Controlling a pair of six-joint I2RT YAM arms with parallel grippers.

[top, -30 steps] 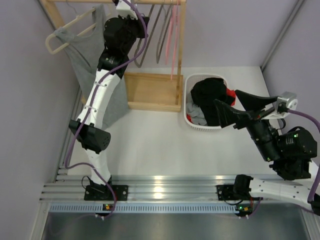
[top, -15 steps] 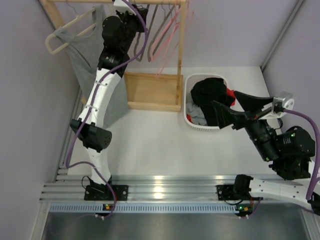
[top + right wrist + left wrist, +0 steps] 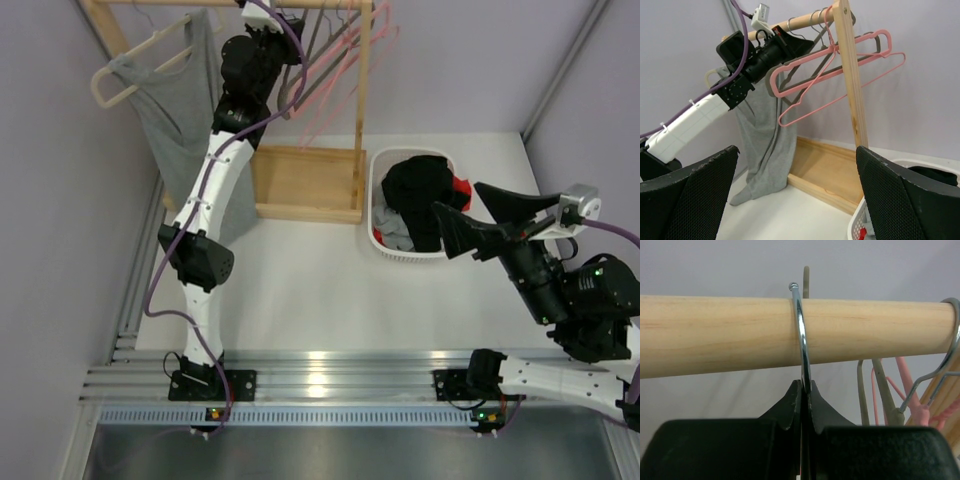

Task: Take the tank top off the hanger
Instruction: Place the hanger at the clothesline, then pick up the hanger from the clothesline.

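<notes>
Left gripper (image 3: 802,390) clamped on metal hook (image 3: 799,325) at wooden rod (image 3: 715,335). Right gripper (image 3: 458,200) jaws wide apart (lower right). Tank top (image 3: 180,110) hangs upper left.

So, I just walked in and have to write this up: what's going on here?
The left claw is shut on a metal hanger hook looped over the wooden rail. Whether that hook belongs to the tank top's hanger is unclear. The grey tank top is on its cream hanger, not yet removed. The right claw is open and empty, near the laundry basket.
</notes>
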